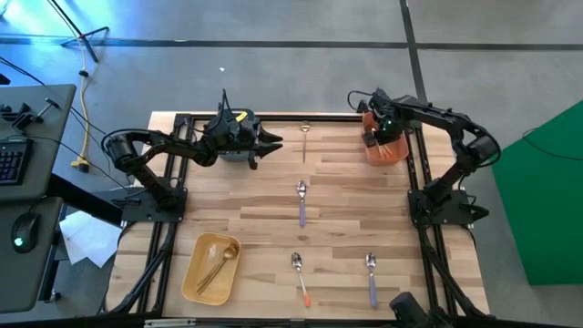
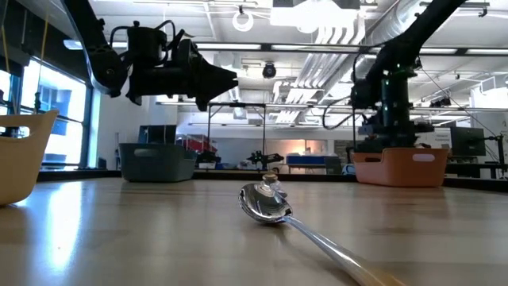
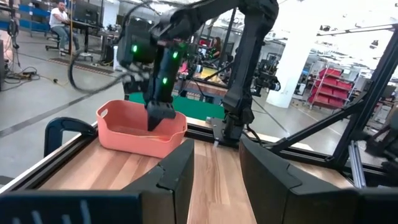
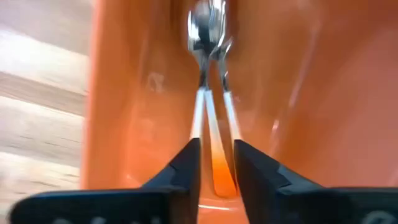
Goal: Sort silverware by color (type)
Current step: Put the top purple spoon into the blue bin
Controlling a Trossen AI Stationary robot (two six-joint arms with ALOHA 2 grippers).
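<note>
My right gripper (image 1: 372, 137) points down into the orange bin (image 1: 392, 151) at the table's far right and is opening over an orange-handled spoon (image 4: 205, 37). Another silver spoon head shows beside it in the bin. My left gripper (image 1: 270, 143) hovers open above the far-left part of the table, raised in the low view (image 2: 226, 79) and holding nothing. Loose on the table lie a purple-handled spoon (image 1: 301, 202), a gold spoon (image 1: 306, 137), an orange-handled spoon (image 1: 301, 279) and a second purple-handled spoon (image 1: 371, 276). Gold pieces (image 1: 217, 262) lie in the yellow bin (image 1: 193, 281). My right gripper parts its two fingers over the orange-handled spoon's handle (image 4: 215, 163), coming from above and pointing down into the orange bin. The spoon runs on along the fingers, bowl end (image 4: 205, 31) away from them, down by the bin's floor; whether it rests there, I cannot tell.
A grey bin (image 2: 156, 163) stands at the far edge under my left arm. Black frame rails (image 1: 173, 219) run along the table's left and right sides. Bare wood lies between the loose spoons in the middle of the table.
</note>
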